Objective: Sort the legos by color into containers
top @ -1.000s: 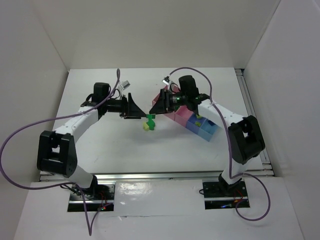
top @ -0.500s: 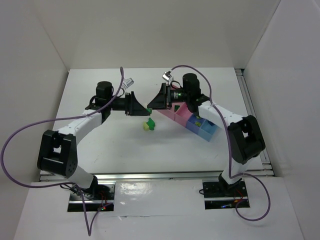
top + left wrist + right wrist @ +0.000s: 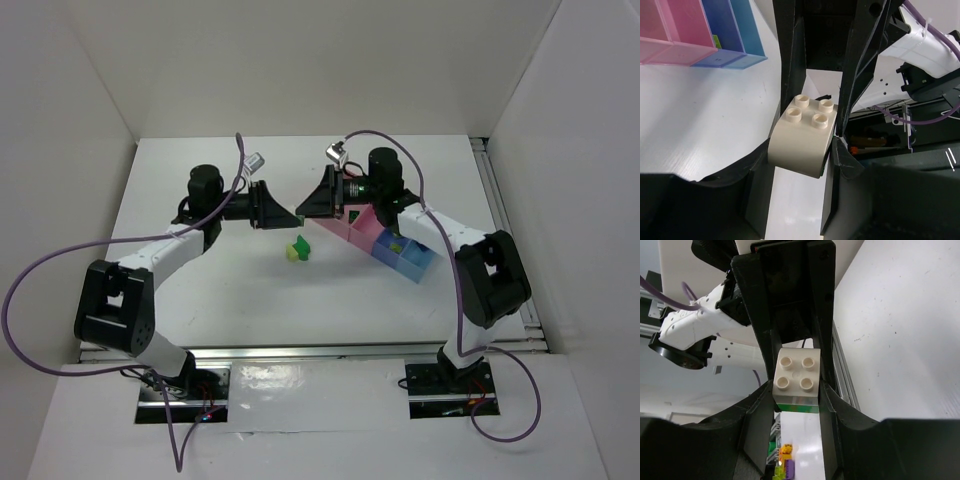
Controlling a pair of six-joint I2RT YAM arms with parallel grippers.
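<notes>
Above table (image 3: pixel 230 290), left hand (image 3: pixel 290 214), right hand (image 3: pixel 305 209) pinch lego (image 3: pixel 807 125).

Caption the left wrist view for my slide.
Left pincer holding a cream four-stud brick, pink and blue bins behind.

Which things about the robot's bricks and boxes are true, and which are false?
1. The left gripper pinches a white brick. True.
2. That brick has six studs. False: it has four.
3. The right gripper is empty. False: a white brick sits between its fingers too.
4. The boxes are pink and blue. True.
5. No bricks lie on the table. False: a green brick and a yellowish one lie there, between the arms.
</notes>
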